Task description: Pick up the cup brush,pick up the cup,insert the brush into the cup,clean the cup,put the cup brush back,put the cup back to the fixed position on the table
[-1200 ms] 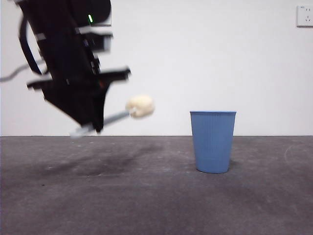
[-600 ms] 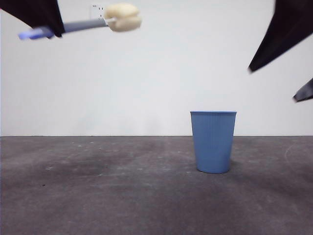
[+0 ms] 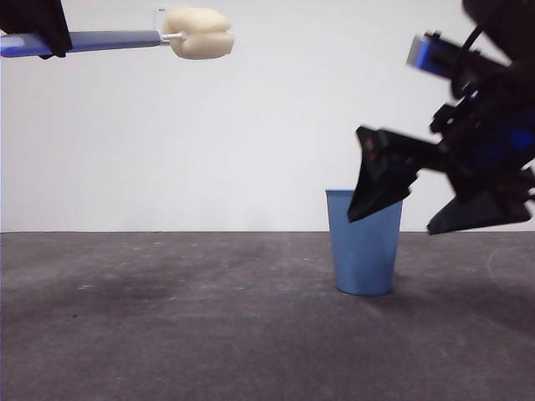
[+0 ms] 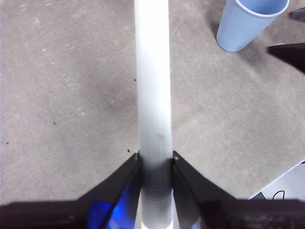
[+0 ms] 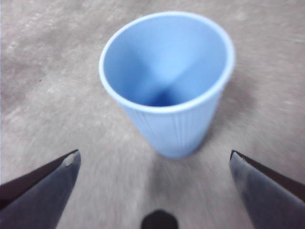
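Dark grey desk [image 3: 167,334], white wall behind. Cup [image 5: 167,81] upright on desk, ahead of my right claw [image 5: 152,186], jaws spread wide, not touching. My left claw [image 4: 155,171] clamped on cup brush [image 4: 152,86], held high, level, well apart from cup. Since half second ago: right claw dropped beside cup.

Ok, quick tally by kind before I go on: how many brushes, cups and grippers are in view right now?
Cup brush: 1, held high in the left gripper.
Cup: 1, upright on the table.
Grippers: 2; the right gripper is open, facing the cup.
Total: 4.
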You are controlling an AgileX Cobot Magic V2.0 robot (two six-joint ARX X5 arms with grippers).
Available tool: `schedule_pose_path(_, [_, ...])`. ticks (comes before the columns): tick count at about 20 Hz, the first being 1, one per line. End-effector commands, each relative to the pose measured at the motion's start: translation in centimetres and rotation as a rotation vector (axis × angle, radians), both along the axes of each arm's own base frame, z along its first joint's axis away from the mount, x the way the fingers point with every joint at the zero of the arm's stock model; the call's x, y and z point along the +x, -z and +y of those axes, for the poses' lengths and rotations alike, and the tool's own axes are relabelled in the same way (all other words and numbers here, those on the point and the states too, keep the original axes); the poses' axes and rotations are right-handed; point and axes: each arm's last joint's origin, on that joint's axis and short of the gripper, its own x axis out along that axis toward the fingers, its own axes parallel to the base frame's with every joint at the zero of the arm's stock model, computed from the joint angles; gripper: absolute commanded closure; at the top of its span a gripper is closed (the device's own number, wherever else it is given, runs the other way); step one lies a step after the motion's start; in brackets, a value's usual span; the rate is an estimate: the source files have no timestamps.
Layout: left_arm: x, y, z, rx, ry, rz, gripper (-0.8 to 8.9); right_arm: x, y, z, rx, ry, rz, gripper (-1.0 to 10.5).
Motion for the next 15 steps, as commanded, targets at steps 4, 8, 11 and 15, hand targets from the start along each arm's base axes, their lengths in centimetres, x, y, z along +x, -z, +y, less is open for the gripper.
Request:
schedule_pose_path(4, [-0.1,0.1,-0.1,-0.001,0.024,0.012,8.22,1.6,1.9,0.4,0.023,0.021,-0.036,3.5])
schedule_pose_path(8, [-0.1,0.1,-0.1,-0.005,0.029,0.016,8.22,2.6,2.7,0.3,0.045,0.034,-0.087,3.5])
schedule_pose_path(11, [-0.1,0.1,-0.1,-0.004,0.029,0.016,8.22,3.3,3.6,0.5,0.058,0.038,-0.108,3.5])
schedule_pose_path(15, [-0.1,0.1,-0.1,-0.003,0.027,0.015,8.22,3.9,4.3,0.7,0.083,0.041,-0.154,3.5])
